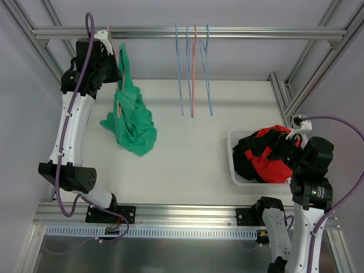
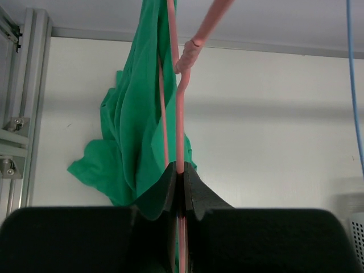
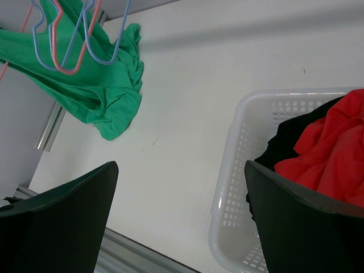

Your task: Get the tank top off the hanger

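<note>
Aluminium rail (image 1: 256, 33): empty blue/pink wire hangers (image 1: 193, 74) mid-span. At its left end, green fabric tank top (image 1: 131, 125) on pink wire hanger (image 2: 181, 114); L gripper (image 2: 181, 173) clamps that wire. R gripper (image 3: 179, 168) gapes, off-rail by white plastic basket (image 1: 232, 156). White table (image 1: 187, 153).

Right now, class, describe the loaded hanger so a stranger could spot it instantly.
Find the metal rail across the back. At its left end hangs a pink hanger, clamped by the left gripper. Unlike the bare hangers mid-rail, it carries a green tank top.

I work in a robotics lab cell: an aluminium extrusion frame (image 1: 182, 33) boxes in my plain white counter (image 1: 187, 159) and bare grey walls (image 1: 17, 102).
</note>
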Available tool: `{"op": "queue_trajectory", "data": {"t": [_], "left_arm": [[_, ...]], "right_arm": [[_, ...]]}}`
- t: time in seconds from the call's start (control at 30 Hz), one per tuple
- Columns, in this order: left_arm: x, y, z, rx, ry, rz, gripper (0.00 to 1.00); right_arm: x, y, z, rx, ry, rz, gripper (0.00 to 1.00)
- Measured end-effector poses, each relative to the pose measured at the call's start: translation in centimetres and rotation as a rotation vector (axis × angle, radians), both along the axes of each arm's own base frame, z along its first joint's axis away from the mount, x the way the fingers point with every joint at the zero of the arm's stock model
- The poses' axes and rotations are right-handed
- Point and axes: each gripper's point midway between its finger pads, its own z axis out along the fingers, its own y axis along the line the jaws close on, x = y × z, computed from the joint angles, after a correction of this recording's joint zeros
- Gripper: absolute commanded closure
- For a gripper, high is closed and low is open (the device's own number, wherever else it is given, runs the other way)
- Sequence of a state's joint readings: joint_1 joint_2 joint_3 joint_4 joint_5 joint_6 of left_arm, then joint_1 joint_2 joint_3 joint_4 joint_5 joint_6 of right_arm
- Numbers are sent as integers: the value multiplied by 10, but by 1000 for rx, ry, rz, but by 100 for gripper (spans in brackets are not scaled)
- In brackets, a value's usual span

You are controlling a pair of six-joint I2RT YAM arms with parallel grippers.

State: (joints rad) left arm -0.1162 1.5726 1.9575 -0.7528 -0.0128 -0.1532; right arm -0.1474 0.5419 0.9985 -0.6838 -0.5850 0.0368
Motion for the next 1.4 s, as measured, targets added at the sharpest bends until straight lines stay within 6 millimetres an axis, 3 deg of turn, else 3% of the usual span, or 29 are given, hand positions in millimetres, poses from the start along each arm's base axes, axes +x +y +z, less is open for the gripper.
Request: {"op": "queue_trajectory", "data": {"t": [0.17,0.37,0.57,0.7,0.8,0.93,1.07,1.2,1.33,1.4], "left_arm": [[-3,-5,9,-28,-14,-19,100],[-17,-11,36,-64,-76,-50,100],[-45,-20,69,-116,-161,-103,100],[-77,-25,69,-150,-177,-143,100],[-108,-29,52,-171,-159,-179,100],[-162,-35,5,-198,-107,-241,100],[-213,-45,-39,-235,-78,-329,100],[-264,-66,-83,-311,-45,-480,100],[-300,-84,-123,-422,29,-591,100],[-312,-89,-132,-463,53,-621,100]], "right_arm": [[0,1,2,5,-6,5,2],[3,3,3,18,-19,18,2],[3,6,2,34,-18,31,2],[2,13,6,53,-33,79,2],[-2,26,10,90,-55,165,2],[-8,43,10,133,-73,274,3],[-25,73,3,149,-52,429,11],[-65,128,-17,82,17,681,11],[-86,181,-40,-84,46,796,11],[-88,210,-51,-158,27,808,12]]}}
